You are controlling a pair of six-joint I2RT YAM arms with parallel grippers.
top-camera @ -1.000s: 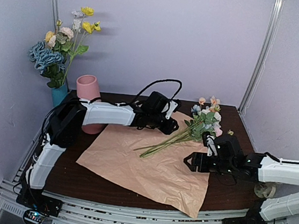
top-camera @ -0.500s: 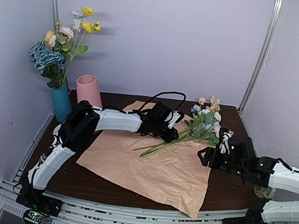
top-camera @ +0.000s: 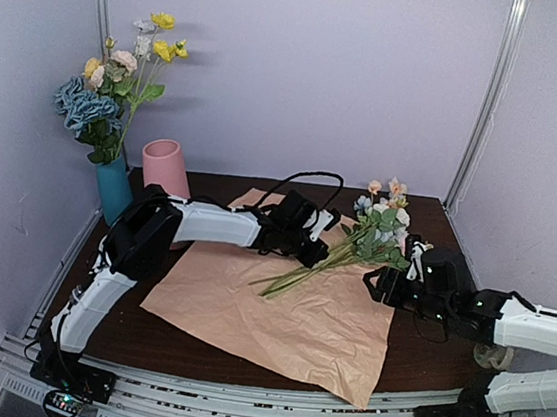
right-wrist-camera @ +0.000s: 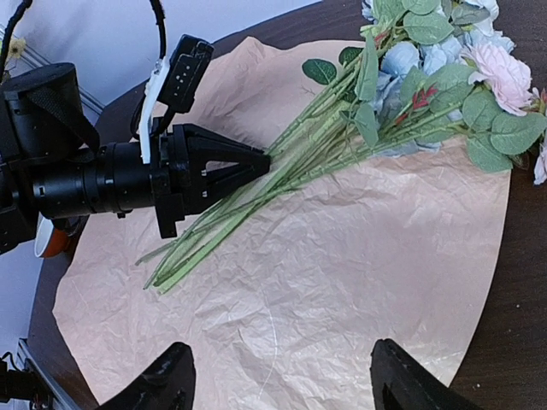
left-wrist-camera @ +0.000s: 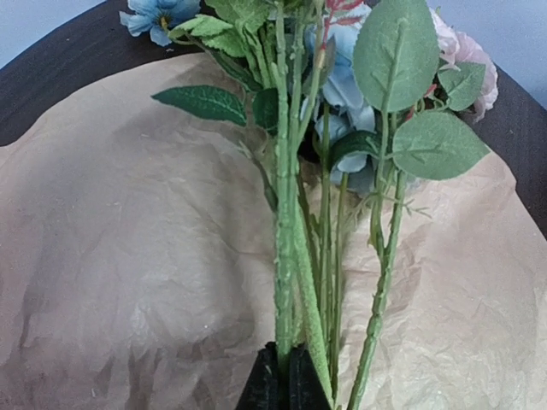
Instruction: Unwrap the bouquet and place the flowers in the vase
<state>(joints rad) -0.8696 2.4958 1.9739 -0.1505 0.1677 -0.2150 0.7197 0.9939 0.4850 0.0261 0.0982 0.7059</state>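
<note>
The left end effector (right-wrist-camera: 261, 161) was clamped on stems of the flowers (right-wrist-camera: 410, 77), seemingly only some, lying on the spread paper (top-camera: 276, 319) on the desk (top-camera: 143, 339). The right end effector (right-wrist-camera: 278, 384) hung spread wide above the paper; the vase (top-camera: 165, 167) stood back-left.

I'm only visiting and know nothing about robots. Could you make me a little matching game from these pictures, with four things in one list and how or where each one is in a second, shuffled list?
Things
1. the flowers
2. the vase
3. the paper
4. the right gripper

States
A. open, holding nothing
B. upright at the back left of the table, no flowers in it
C. lying down, stems pinched in the left gripper
D. spread out on the table, under the stems

Pairs: 1-C, 2-B, 3-D, 4-A
</note>
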